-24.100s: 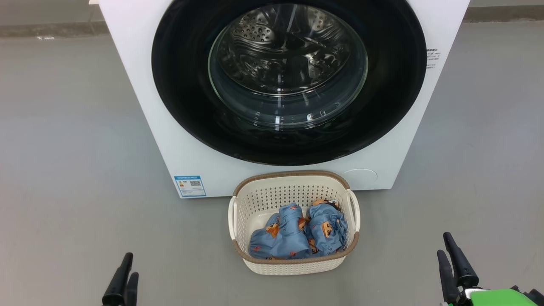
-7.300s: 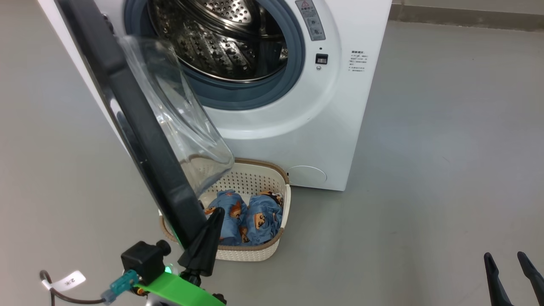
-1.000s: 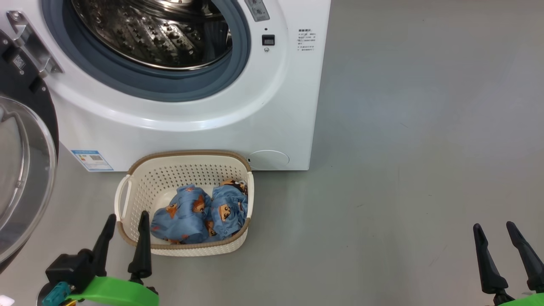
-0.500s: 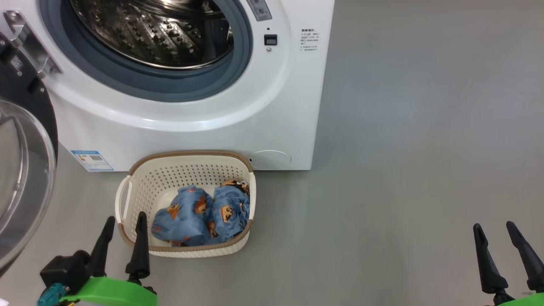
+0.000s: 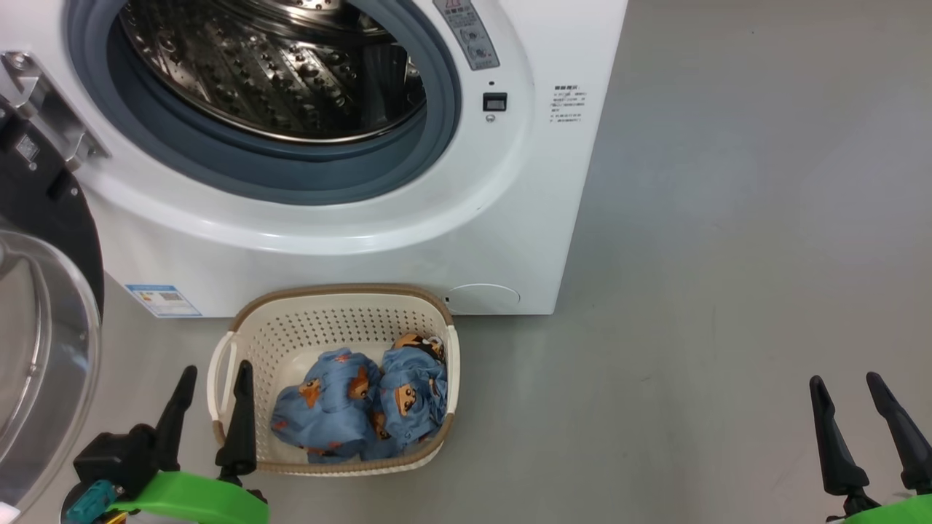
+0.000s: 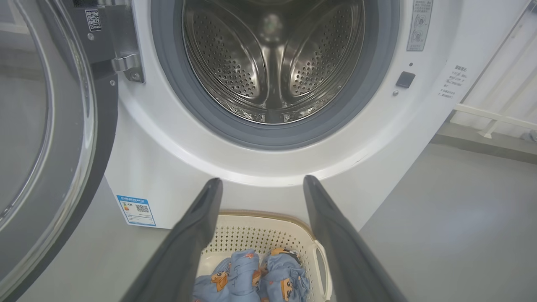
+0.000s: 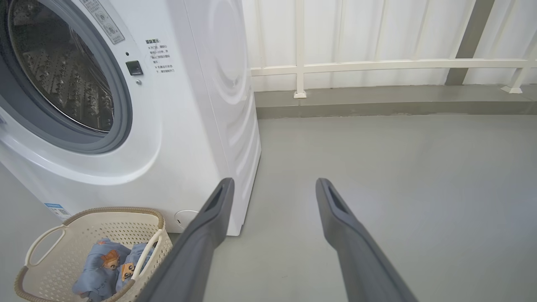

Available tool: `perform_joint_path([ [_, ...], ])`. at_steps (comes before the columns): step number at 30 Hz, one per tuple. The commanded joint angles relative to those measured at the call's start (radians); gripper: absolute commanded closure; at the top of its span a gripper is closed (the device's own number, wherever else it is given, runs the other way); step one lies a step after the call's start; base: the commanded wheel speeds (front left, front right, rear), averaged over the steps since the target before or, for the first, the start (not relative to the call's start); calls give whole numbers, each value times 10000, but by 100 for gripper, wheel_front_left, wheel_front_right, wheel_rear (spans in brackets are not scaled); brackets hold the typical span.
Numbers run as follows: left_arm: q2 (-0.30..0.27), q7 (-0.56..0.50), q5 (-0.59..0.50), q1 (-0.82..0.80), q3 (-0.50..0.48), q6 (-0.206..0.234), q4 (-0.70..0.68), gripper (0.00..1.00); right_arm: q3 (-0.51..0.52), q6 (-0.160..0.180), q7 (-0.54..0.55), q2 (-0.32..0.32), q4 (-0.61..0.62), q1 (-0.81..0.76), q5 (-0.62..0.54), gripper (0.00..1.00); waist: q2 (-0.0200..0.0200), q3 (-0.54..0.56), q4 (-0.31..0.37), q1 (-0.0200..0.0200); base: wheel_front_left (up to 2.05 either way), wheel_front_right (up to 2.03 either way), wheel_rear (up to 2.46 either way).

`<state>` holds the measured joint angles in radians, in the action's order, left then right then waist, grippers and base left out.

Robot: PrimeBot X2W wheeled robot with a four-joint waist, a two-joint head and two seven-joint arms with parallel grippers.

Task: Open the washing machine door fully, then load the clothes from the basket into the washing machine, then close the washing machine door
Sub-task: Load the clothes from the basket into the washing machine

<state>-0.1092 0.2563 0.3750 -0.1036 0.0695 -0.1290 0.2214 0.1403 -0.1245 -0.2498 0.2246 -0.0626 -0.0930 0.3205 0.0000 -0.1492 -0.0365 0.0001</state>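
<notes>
Since the large round glossy black washing machine door, with its bulging clear glass window, stands swung wide to the left of the opening, this entry is judged to fall at the start of loading. Big white boxy front-loading washing machine: steel perforated drum exposed, with no laundry visible inside, ringed by a grey-blue rubber gasket. Small cream-white perforated plastic basket with brown woven-look rim: on the grey floor, just in front of the machine, below the opening. Clothes: two small blue fabric garments printed with orange-brown bear faces, bunched and touching each other in the basket's right half. Left gripper: two long dark fingers spread wide, holding nothing, poised near the basket's left end. Right gripper: likewise spread wide and empty, over bare floor well apart from the basket. Hazards, as judged: a finger coming down on the rim or handle could tip or drag so light a basket. Because the garments press together, a pinch on one may lift the other partway and drop it on the floor. Cloth left draped over the gasket would be caught when the door shuts. The door, unheld, might swing back into the arm's path.
</notes>
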Motion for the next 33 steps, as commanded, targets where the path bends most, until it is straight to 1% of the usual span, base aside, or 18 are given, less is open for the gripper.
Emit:
perform_joint_path([
  [1, -151, 55, -88, -338, -314, -17, -235, 0, -213, -62, -120, 225, 226, 304, 86, 0, 0, -18, 8, -1, 51, -51, 0],
  [11, 164, 55, -281, -435, -343, -17, 327, 0, -307, -62, -120, 143, 254, 469, 75, 0, 0, -276, 59, -1, 7, -7, 0],
  [16, 309, 55, -319, -648, -260, -17, 968, 0, -476, -62, -120, 99, 307, 688, 75, 0, 0, -660, 79, -1, 0, 0, 0],
  [23, 460, 55, -590, -1350, -108, -17, 2450, 0, -724, -62, -120, 52, 410, 1175, 125, 0, 0, -1505, 151, -1, 0, 0, 0],
  [33, 482, 55, -625, -3098, 466, -17, 4867, 0, -936, -62, -120, 171, 586, 1976, 187, 0, 0, -3008, 274, -1, 0, 0, 0],
])
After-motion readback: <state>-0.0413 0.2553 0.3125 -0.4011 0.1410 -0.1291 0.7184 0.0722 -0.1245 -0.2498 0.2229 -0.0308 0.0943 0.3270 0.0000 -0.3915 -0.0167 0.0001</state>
